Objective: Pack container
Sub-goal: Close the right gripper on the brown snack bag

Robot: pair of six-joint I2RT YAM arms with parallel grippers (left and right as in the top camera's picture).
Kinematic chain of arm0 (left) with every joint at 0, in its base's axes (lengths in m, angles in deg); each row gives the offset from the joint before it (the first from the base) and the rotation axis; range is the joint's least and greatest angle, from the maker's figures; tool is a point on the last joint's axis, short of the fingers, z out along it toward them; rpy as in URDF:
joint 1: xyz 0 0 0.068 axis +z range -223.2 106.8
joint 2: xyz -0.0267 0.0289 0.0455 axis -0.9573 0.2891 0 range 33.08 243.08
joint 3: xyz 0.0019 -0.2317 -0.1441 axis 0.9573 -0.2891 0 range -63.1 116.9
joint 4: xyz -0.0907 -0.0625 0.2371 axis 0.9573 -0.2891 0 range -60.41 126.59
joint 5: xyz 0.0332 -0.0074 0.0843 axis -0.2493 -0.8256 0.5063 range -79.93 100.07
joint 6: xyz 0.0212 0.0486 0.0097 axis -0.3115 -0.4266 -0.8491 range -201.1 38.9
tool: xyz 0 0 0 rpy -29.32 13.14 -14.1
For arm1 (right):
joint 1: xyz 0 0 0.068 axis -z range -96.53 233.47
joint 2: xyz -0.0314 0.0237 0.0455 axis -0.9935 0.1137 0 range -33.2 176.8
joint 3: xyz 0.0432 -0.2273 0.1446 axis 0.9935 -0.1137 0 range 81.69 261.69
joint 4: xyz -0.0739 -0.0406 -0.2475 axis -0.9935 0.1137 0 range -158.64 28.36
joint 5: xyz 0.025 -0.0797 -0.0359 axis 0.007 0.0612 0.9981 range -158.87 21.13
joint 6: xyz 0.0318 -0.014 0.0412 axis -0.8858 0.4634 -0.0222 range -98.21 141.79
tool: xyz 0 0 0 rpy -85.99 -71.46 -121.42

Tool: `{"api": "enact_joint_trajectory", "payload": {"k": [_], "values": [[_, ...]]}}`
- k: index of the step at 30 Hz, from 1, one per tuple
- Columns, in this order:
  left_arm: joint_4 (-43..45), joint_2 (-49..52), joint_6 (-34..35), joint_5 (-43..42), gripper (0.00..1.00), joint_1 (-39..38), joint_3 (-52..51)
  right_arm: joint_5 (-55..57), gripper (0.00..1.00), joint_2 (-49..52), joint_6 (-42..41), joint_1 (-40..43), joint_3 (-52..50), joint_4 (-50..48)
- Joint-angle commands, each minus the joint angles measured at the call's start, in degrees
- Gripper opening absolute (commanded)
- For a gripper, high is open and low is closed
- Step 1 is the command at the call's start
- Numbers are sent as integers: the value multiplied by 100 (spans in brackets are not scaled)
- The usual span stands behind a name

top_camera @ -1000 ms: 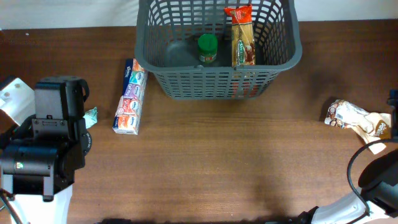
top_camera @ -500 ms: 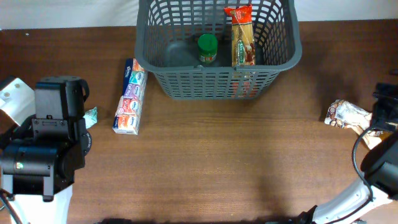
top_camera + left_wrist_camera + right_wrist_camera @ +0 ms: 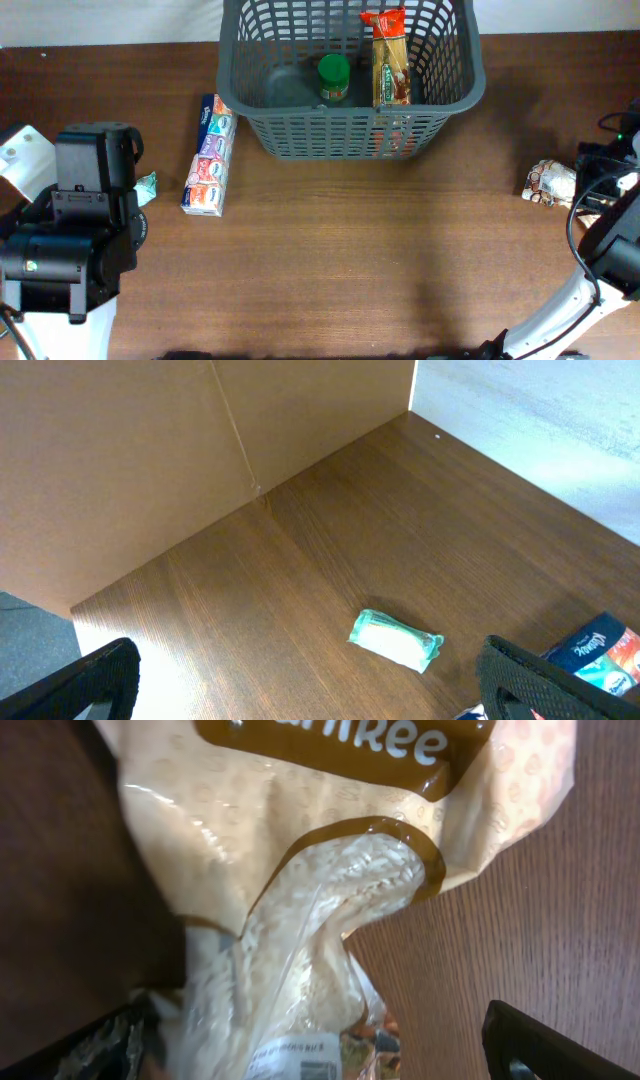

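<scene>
The dark grey basket [image 3: 455,95] stands at the back centre of the table. It holds a green-lidded jar [image 3: 333,78] and an upright pasta packet [image 3: 390,68]. A bag of rice [image 3: 550,182] lies at the far right. My right gripper [image 3: 320,1055] is open and hangs right over this bag [image 3: 330,900], one finger on either side. My left gripper [image 3: 310,690] is open and empty above a small teal packet [image 3: 396,639] at the far left. The left arm [image 3: 80,240] has not left that side.
A long colourful multipack [image 3: 210,155] lies left of the basket; its blue end shows in the left wrist view [image 3: 600,655]. The teal packet [image 3: 147,187] lies between the multipack and the left arm. A brown cardboard wall [image 3: 150,450] stands beyond the table's left edge.
The right arm has come in from the right edge and now hangs over the rice bag, covering its right end. The left arm and the items have not moved.
</scene>
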Motion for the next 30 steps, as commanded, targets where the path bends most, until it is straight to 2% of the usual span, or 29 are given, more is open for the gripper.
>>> {"api": "enact_joint_trajectory", "payload": {"k": [1, 30], "values": [[-4, 20, 76, 125, 99, 31, 70, 116, 99, 192, -61, -37, -31, -20], [-4, 20, 76, 125, 99, 31, 70, 289, 99, 645, 103, -37, -37, -173]]}}
